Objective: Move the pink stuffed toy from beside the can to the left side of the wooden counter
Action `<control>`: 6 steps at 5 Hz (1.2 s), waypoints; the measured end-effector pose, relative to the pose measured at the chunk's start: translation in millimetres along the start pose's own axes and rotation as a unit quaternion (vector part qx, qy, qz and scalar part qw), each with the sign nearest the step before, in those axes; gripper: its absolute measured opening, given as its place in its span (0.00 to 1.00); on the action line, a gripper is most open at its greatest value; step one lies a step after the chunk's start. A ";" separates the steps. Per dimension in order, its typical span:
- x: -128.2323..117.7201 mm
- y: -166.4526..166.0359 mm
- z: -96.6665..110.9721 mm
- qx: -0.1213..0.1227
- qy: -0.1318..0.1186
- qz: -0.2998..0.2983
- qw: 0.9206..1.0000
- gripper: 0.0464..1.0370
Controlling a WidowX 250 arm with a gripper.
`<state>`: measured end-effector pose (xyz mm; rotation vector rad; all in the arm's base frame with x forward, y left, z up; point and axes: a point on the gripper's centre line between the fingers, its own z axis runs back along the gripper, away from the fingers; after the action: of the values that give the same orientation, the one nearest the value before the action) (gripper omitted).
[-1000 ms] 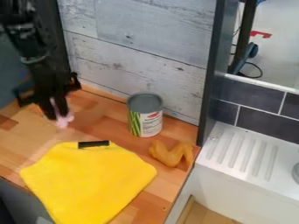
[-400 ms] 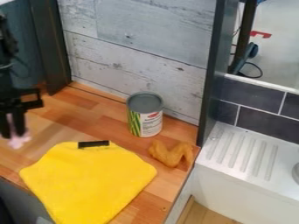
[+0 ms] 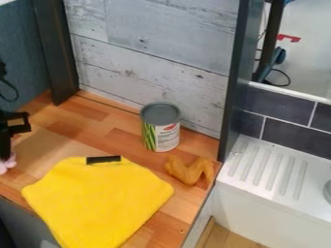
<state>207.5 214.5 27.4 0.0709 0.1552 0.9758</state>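
Pink piece in the claw, at the bench's left end

Claw [image 3: 5, 152] at the view's left edge, over the left end of the bench [image 3: 84, 133], between its back and front edges. Appears closed on a small pink thing [image 3: 7, 163], pinched at its upper part; lobed lower end hangs below.

Handling, by judgement: light, probably soft plastic or plush, likely to give a little under pressure. Not obviously fragile. Rounded lobes could roll out of a shallow pinch; best hold is across the thickest middle, with moderate squeeze.

Nearby: yellow cloth [image 3: 97, 203], spread flat toward the front edge, black strip [image 3: 103, 159] at its top. Can [image 3: 160, 128] upright near the back edge; bent orange-brown piece [image 3: 189, 170] by the right edge.

Hard to make out: pink thing's left part cut off, upper part masked by the claw; identity uncertain. Much of the claw is out of frame. Contact between pink thing and bench: cannot tell.
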 end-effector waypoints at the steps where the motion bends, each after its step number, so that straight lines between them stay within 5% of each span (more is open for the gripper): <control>1: 6.4 7.8 -15.0 -0.027 -0.007 -0.007 1.000 0.19; 2: 4.5 6.2 -16.5 -0.049 0.006 -0.019 0.999 0.23; 4: -1.1 2.5 -7.8 -0.045 0.033 -0.066 0.996 0.81; 5: 0.2 -5.3 7.9 -0.018 0.018 -0.094 0.995 0.97; 6: -14.8 -16.4 42.7 0.056 -0.022 -0.144 0.988 0.97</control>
<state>219.7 193.4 68.9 0.1677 0.1738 0.6763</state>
